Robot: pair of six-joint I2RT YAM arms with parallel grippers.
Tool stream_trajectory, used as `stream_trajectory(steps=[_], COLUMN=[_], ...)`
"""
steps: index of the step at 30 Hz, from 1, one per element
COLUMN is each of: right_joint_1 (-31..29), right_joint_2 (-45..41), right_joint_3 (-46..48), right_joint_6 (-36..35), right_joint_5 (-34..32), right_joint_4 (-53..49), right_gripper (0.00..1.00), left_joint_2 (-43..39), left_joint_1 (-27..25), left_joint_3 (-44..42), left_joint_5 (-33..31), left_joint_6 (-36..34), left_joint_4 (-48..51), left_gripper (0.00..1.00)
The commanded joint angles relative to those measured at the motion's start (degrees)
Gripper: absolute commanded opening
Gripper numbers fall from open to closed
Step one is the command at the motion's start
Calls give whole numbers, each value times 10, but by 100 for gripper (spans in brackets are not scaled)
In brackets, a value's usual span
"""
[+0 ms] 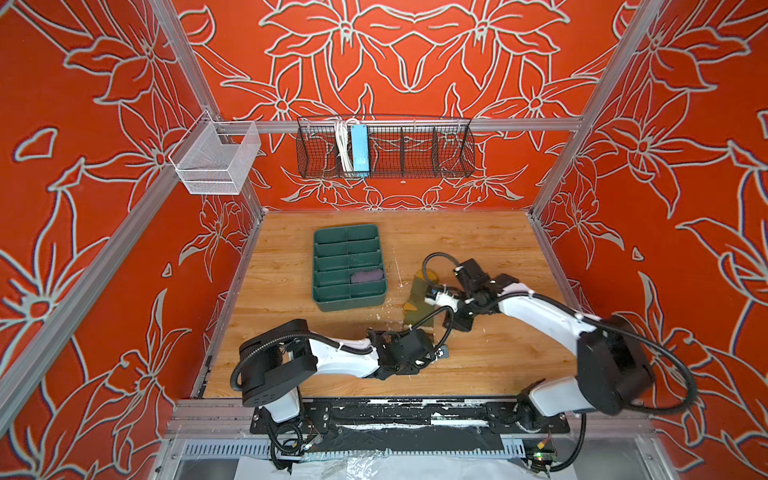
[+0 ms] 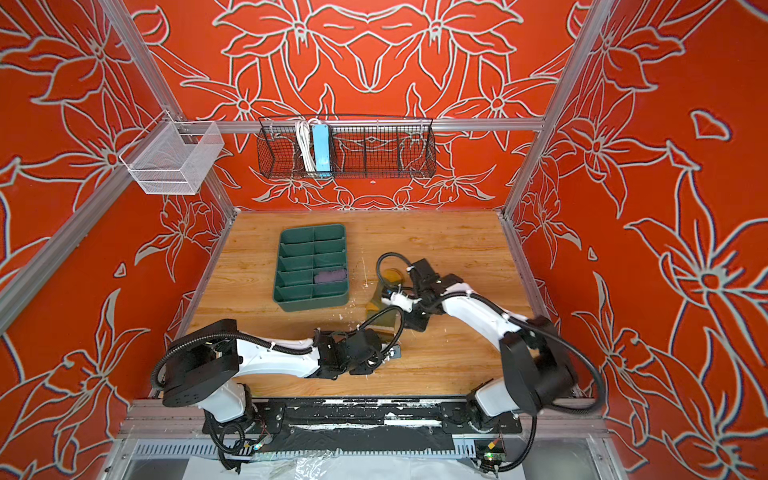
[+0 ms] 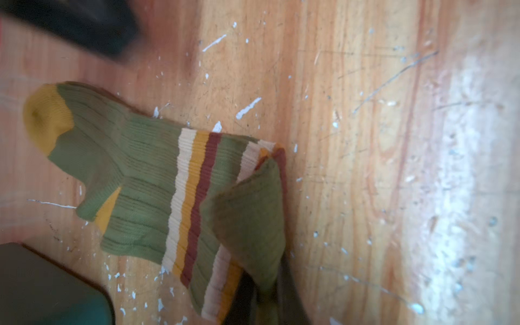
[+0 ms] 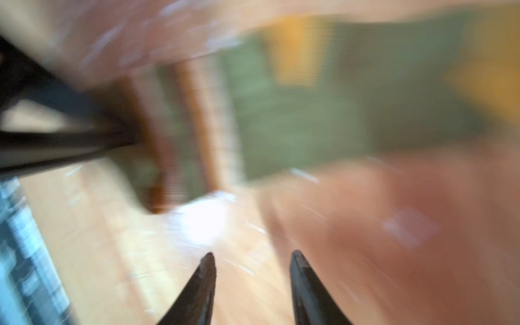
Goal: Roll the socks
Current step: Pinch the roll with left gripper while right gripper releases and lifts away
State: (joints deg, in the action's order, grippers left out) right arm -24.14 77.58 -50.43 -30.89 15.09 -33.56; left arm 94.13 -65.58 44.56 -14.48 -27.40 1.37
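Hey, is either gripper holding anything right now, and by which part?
The left gripper is shut on the olive green sock, pinching its folded striped cuff end. The right gripper is open, holding nothing.

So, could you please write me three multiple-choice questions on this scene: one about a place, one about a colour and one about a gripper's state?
1. Where is the purple sock?
A. in a compartment of the green tray
B. on the bare table
C. in the hanging wire basket

2. What colour is the toe of the olive sock?
A. cream
B. mustard yellow
C. blue

3. How is the right gripper?
A. shut on the tray's rim
B. shut on the purple sock
C. open, with nothing between its jaws

Answers:
1 A: both top views show it lying in a tray compartment.
2 B: the left wrist view shows the yellow toe.
3 C: the right wrist view shows its jaws standing apart over bare table.
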Motion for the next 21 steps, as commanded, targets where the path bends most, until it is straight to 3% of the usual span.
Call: stream_trajectory(steps=[1, 5, 8, 11, 14, 17, 21], right_joint_1=[43, 61, 64, 65, 65, 64, 64], right_joint_2=[-100, -260, -387, -485, -550, -572, -555], right_joint_3=[43, 121, 192, 225, 225, 213, 181], right_joint_6=[158, 267, 294, 292, 251, 208, 161], right_joint_5=[-125, -303, -345, -344, -303, -256, -190], right_joint_4=[108, 211, 280, 277, 215, 152, 83], right_gripper=[51, 65, 67, 67, 66, 66, 66], left_joint_2=[8, 37, 77, 122, 168, 216, 266], left_joint_1=[4, 17, 38, 68, 102, 123, 131], left_joint_3=[32, 106, 183, 257, 315, 357, 391], left_joint_5=[32, 66, 137, 225, 324, 405, 437], left_joint_6=[9, 9, 19, 36, 48, 40, 29], left_joint_4=[63, 126, 205, 276, 326, 372, 405], left_gripper=[7, 8, 11, 14, 17, 19, 19])
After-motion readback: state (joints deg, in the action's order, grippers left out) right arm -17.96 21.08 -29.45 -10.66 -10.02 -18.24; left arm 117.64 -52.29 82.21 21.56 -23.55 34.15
